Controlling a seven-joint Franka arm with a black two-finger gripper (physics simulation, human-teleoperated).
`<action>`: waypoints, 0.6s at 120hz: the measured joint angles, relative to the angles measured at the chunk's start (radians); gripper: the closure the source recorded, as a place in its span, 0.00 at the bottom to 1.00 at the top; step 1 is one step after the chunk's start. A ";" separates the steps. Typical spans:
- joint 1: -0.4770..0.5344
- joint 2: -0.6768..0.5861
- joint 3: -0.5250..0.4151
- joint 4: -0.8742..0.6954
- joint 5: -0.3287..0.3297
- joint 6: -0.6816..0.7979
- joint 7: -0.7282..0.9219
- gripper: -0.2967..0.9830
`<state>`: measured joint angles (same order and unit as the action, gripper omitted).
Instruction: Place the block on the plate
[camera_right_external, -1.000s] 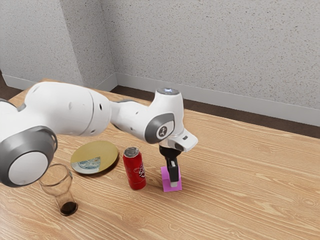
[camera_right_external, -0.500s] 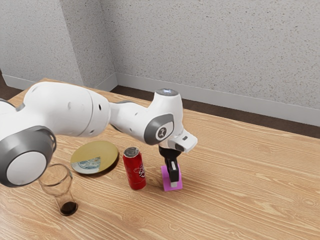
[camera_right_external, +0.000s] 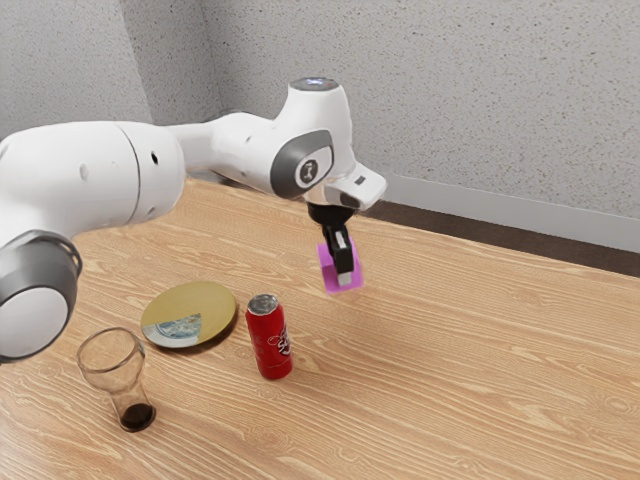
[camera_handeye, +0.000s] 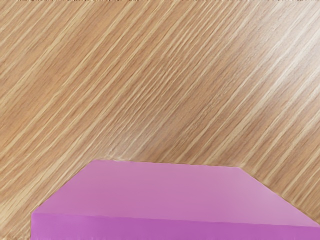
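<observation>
We hold the magenta, smooth-faced block (camera_right_external: 357, 276) pinched between the two fingers of our black pincer (camera_right_external: 343, 278), up in the air above the light wood-grain counter (camera_right_external: 450, 370). The round, gold-coloured plate (camera_right_external: 200, 303) lies on the counter, well apart from the block, toward the exterior view's left, with the upright red metal can (camera_right_external: 268, 342) near it and a clear, flared glass (camera_right_external: 112, 375), dark at its bottom, standing near both.

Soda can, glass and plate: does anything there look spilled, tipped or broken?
Nothing stands out: the red soda can and the glass stand upright, the plate lies flat, and I see no spill or break.
</observation>
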<state>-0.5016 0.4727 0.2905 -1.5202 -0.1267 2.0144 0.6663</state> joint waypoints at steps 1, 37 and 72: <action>0.000 0.000 0.002 0.005 0.000 -0.004 0.000 0.50; 0.001 -0.020 0.092 0.068 -0.001 -0.103 0.019 0.50; 0.004 -0.034 0.282 0.045 -0.064 -0.150 0.083 0.49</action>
<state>-0.4978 0.4389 0.5726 -1.4749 -0.1908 1.8642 0.7492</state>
